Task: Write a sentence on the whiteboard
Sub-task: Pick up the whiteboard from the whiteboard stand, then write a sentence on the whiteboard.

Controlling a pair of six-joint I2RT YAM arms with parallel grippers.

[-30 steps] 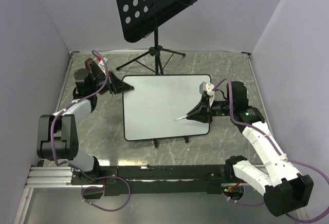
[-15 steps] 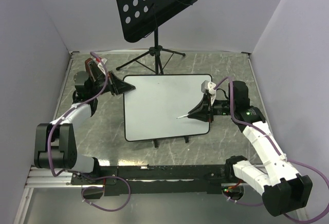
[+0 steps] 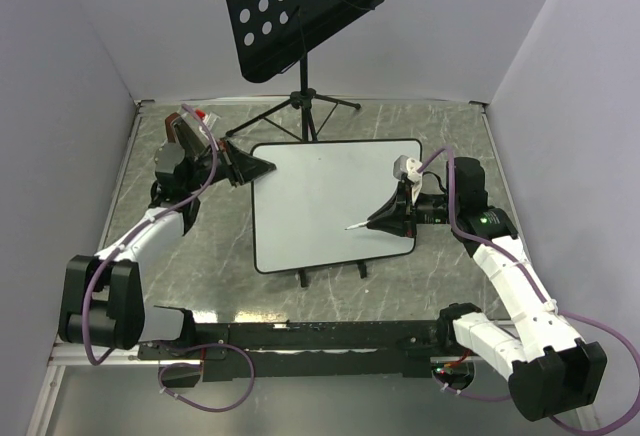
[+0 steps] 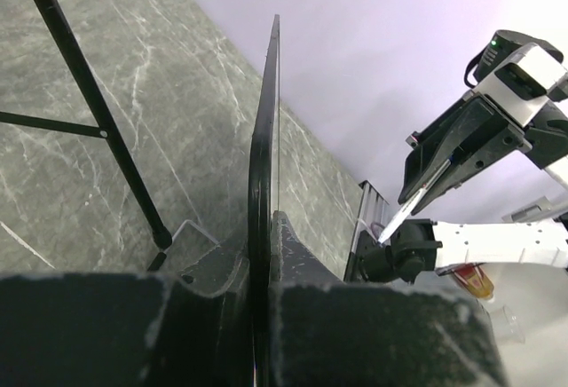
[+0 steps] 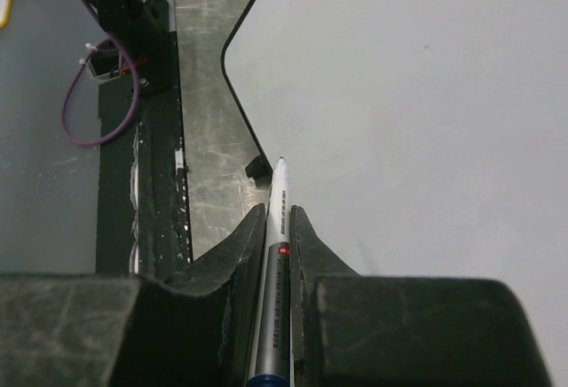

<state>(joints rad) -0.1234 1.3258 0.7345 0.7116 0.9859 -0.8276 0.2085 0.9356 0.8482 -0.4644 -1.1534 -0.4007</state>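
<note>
The whiteboard is held tilted above the marble table, white with a thin black rim. Its face is blank; no sentence shows on it. My left gripper is shut on the board's far left corner. In the left wrist view the board runs edge-on between the clamped jaws of the left gripper. My right gripper is shut on a white marker whose tip hovers over the board's near right part. The right wrist view shows the marker in the right gripper, pointing along the whiteboard near its rim.
A black perforated music stand rises behind the board, its tripod legs close to the far edge. Two black feet stick out from under the board's near edge. Grey walls enclose the table; a black rail runs along the front.
My left gripper has moved right with the corner it holds, and the whiteboard has slid and turned rightward. The right gripper and marker have barely moved.
</note>
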